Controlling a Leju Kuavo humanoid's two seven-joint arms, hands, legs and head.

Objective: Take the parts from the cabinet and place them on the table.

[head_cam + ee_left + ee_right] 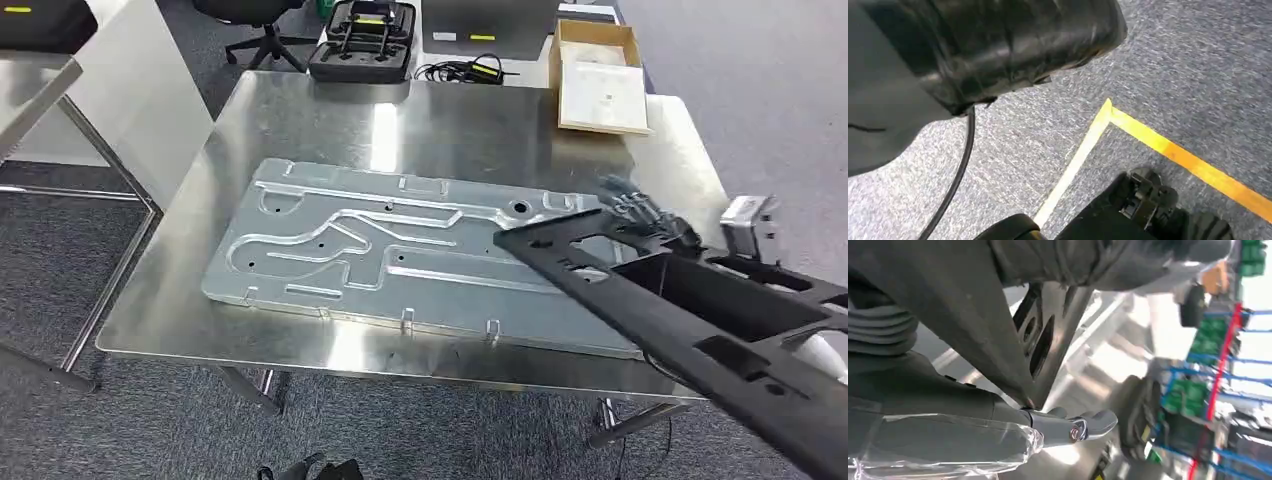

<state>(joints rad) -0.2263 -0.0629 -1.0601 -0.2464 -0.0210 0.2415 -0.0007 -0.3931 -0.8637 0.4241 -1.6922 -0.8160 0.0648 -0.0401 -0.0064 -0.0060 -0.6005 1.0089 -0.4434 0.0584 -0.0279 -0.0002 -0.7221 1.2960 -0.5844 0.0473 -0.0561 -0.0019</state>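
The right hand's dark fingers (640, 212) are spread open beside the long black plastic part (690, 320), not wrapped around it. The part is hanging tilted over the near right corner of the steel table (300, 120), its tip overlapping the big stamped metal panel (380, 250) lying flat there. Can't tell what the left hand is doing, its camera is pointing at grey carpet (1198, 65) with yellow tape (1148, 137).
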